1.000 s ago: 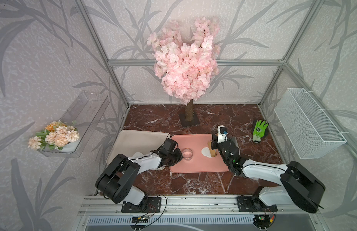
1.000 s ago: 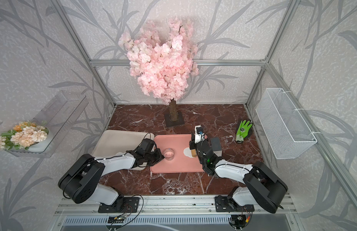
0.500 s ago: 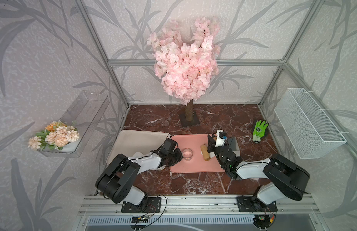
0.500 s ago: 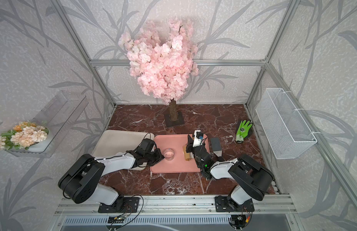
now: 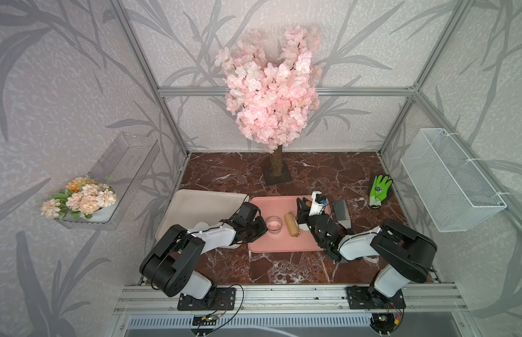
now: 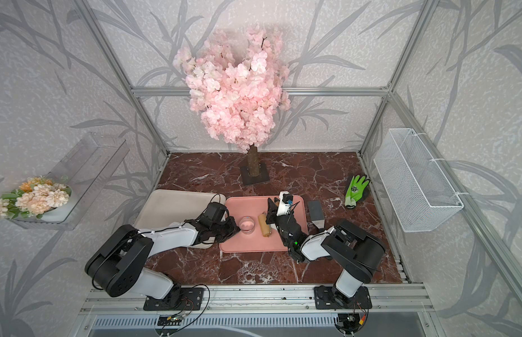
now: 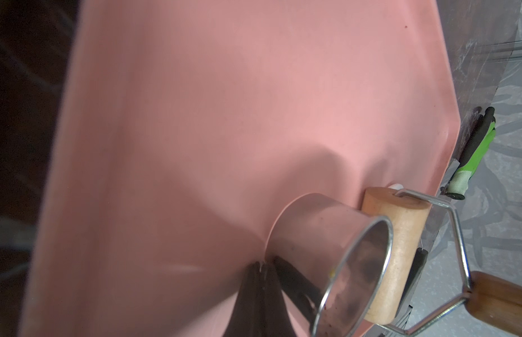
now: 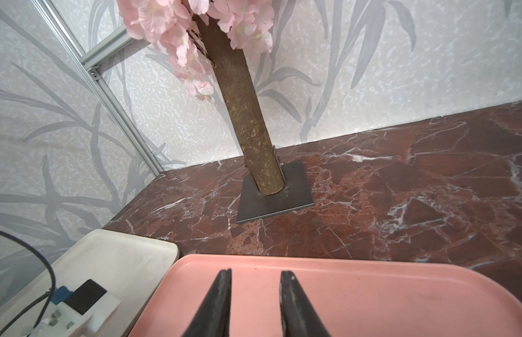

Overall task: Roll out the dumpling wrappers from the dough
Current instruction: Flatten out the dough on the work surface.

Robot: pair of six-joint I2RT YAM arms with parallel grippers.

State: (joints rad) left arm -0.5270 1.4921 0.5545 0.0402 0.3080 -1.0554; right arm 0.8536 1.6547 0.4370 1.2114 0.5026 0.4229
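Since a second ago, the right arm has folded back toward its base and drawn the roller [image 5: 291, 224] across the pink tray [image 5: 283, 246], so it now lies just beside the ring [image 5: 275, 224]. The step in hand looks like flattening the dough; no cut wrappers show yet.

The dough [image 7: 396, 186] is almost all hidden. Only a small white edge peeps out past the roller, on the right gripper's side.

The right gripper [image 8: 255, 272] has its jaws partly apart. The tips are bare, and the roller's handle seems clamped lower down, out of sight. The left gripper [image 7: 259, 264] has its fingers pressed together, with the tips touching the foot of the ring's outer wall.

The next move probably calls for pushing the roller away again with steady downward pressure, without bumping the ring.
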